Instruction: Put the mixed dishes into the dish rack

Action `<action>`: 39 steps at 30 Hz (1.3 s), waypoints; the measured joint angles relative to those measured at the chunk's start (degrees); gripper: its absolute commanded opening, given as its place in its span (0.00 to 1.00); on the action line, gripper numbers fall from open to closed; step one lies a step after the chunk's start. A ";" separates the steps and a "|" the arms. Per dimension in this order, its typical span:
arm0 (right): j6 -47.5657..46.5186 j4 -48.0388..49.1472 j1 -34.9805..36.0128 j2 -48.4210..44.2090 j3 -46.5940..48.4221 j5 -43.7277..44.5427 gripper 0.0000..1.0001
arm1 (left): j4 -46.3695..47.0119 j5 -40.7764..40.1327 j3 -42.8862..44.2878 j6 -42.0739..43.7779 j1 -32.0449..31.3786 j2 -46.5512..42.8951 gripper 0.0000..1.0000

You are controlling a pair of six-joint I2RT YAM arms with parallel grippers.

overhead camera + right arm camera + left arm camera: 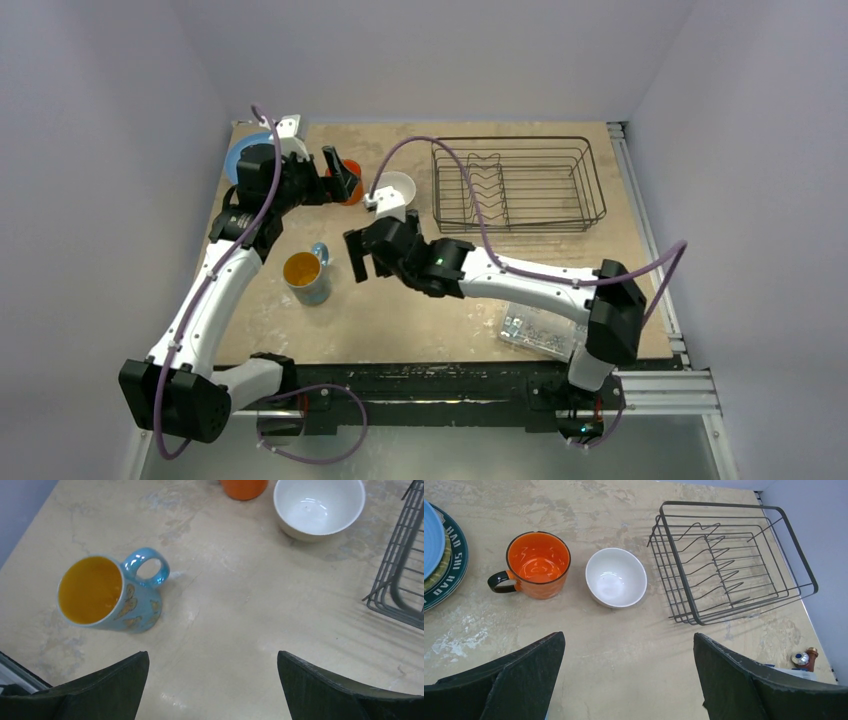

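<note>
Dishes all stand on the table, none yet in the dish rack at the upper right of the top view. At the left of the right wrist view the light-blue mug, yellow inside, stands upright with its handle turned to the upper right. The orange cup and white bowl sit side by side, not touching, left of centre in the left wrist view. The stacked plates, blue plate on top, lie at that view's left edge.

The left gripper and right gripper both hang above the table, jaws spread wide, holding nothing.

I judge every piece glazed ceramic: rigid, fairly heavy, slick, and apt to chip against wire. The mug probably takes best by its wall, one finger inside the rim and one outside, away from the handle. The bowl should take the same way. The flat plates offer only an edge.
</note>
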 measured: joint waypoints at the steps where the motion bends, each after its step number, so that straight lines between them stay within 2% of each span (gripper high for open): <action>1: -0.07 -1.01 1.46 1.46 1.40 1.05 0.99 | -0.13 -0.20 0.02 0.00 -0.04 0.00 1.00; 7: 0.20 -5.25 7.96 5.77 3.82 4.98 0.99 | -2.95 -4.28 0.57 -0.02 -0.22 0.07 1.00; 10: 1.60 -3.63 8.61 3.50 -1.40 3.43 0.99 | -8.11 -12.04 2.75 -1.70 -1.40 0.09 1.00; 14: 4.44 -0.70 8.37 -2.47 -10.69 1.44 0.99 | -18.16 -23.08 4.70 -9.84 -1.62 -1.64 1.00; 20: 8.59 4.50 8.22 -11.58 -18.97 0.20 0.99 | -31.52 -30.29 -6.08 -23.47 1.92 -16.24 1.00; 25: 10.73 7.58 8.22 -14.97 -21.27 0.35 0.99 | -37.90 -31.87 -15.85 -28.72 1.92 -27.26 1.00; 33: 12.46 8.44 8.22 -18.80 -24.28 1.60 0.99 | -39.39 -34.51 -21.31 -31.54 1.92 -25.83 0.93; 39: 13.27 8.13 8.22 -19.61 -25.22 3.37 0.99 | -35.15 -34.29 -21.77 -32.54 1.92 -20.46 0.78</action>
